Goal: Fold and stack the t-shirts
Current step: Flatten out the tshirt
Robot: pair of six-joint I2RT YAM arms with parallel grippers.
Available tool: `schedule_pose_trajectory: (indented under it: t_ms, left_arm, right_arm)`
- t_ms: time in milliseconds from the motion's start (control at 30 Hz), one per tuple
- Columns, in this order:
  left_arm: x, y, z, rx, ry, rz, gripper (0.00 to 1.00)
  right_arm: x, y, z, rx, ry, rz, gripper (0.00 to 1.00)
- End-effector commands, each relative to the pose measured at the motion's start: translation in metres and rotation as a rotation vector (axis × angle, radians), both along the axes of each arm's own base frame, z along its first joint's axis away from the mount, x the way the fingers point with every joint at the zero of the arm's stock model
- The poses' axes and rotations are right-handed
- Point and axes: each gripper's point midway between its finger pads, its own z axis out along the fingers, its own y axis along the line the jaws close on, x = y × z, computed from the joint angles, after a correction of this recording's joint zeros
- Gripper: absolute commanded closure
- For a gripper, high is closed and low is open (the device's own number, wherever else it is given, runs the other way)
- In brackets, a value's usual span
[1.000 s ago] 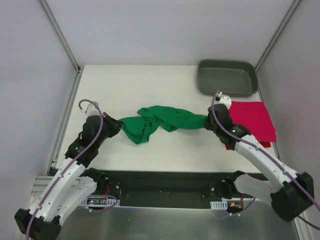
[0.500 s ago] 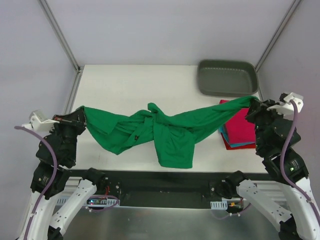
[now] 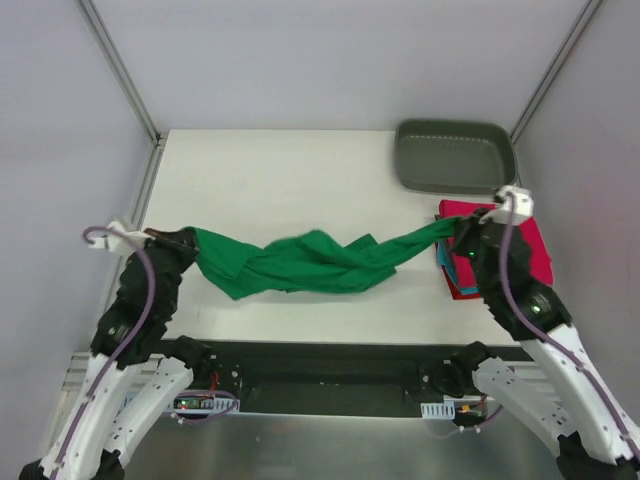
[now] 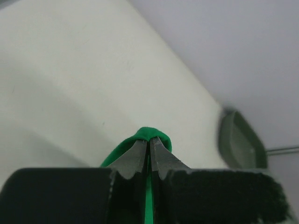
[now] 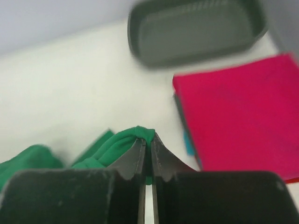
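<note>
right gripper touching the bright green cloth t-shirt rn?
Touching. Right wrist view: the right gripper is pinched shut on a fold of the bright green cloth t-shirt.

Green tee (image 3: pixel 300 265) stretched btwn L gripper (image 3: pixel 186 240), R gripper (image 3: pixel 466 228), tray (image 3: pixel 452 157) behind

White arms (image 3: pixel 575 375), black joints, purple cables (image 3: pixel 503 260) (left gripper (image 4: pixel 149 141) fingers (image 4: pixel 135 157) dark grey).

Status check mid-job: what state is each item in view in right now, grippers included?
Bright green cloth t-shirt: unfolded, bunched into a rope, strung between both grippers.
Left gripper: shut on the green shirt's left end.
Right gripper: shut on its right end.
Stack of folded cloth t-shirts: flat rectangles, crimson-pink on top, teal and red edges showing beneath.
Grey plastic tray: upright, nothing inside.
</note>
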Motion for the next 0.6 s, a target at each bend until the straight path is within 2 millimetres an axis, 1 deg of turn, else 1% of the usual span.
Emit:
schedule_pose_trajectory:
  t_ms: [0, 33, 67, 133, 167, 200, 233, 267, 300, 333, 367, 433, 500, 533, 567]
  left_arm:
    - [0.027, -0.036, -0.097, 0.023, 0.301, -0.105, 1.00]
    - [0.029, -0.038, -0.117, 0.030, 0.358, -0.105, 1.00]
    - [0.029, -0.039, -0.132, 0.032, 0.401, -0.103, 1.00]
    - [0.028, -0.039, -0.160, 0.039, 0.475, -0.090, 1.00]
    - [0.027, -0.038, -0.169, 0.049, 0.503, -0.084, 1.00]
    - [0.027, -0.038, -0.175, 0.054, 0.523, -0.081, 1.00]
    - [0.027, -0.037, -0.176, 0.063, 0.531, -0.080, 1.00]
    - [0.029, -0.037, -0.173, 0.069, 0.529, -0.080, 1.00]
    - [0.030, -0.036, -0.167, 0.067, 0.511, -0.076, 1.00]
    - [0.032, -0.035, -0.159, 0.061, 0.484, -0.068, 1.00]
    - [0.034, -0.034, -0.146, 0.053, 0.447, -0.058, 1.00]
    - [0.034, -0.029, -0.113, 0.029, 0.348, -0.039, 1.00]
    - [0.031, -0.022, -0.076, 0.009, 0.241, -0.023, 1.00]
    - [0.027, -0.018, -0.049, -0.006, 0.168, -0.015, 1.00]
    - [0.022, -0.013, -0.027, -0.011, 0.111, -0.008, 1.00]
  right_arm:
    - [0.008, 0.046, -0.133, 0.017, 0.395, 0.111, 0.94]
    - [0.006, 0.046, -0.160, 0.010, 0.465, 0.089, 0.94]
    - [0.002, 0.044, -0.187, -0.004, 0.531, 0.071, 0.94]
    - [-0.003, 0.044, -0.217, -0.015, 0.614, 0.051, 0.94]
    - [-0.004, 0.043, -0.225, -0.020, 0.636, 0.041, 0.95]
    - [-0.002, 0.042, -0.228, -0.032, 0.645, 0.036, 0.97]
    - [0.000, 0.041, -0.227, -0.051, 0.642, 0.033, 0.97]
    - [0.002, 0.038, -0.223, -0.066, 0.634, 0.021, 0.98]
    - [0.005, 0.037, -0.214, -0.072, 0.613, 0.016, 0.98]
    - [0.008, 0.037, -0.204, -0.076, 0.587, 0.022, 0.98]
    - [0.011, 0.036, -0.192, -0.075, 0.558, 0.023, 0.98]
    - [0.015, 0.035, -0.165, -0.067, 0.482, 0.035, 0.98]
    - [0.014, 0.030, -0.132, -0.054, 0.399, 0.032, 0.98]
    - [0.011, 0.025, -0.115, -0.045, 0.360, 0.028, 0.98]
    - [0.008, 0.021, -0.095, -0.041, 0.314, 0.026, 0.98]
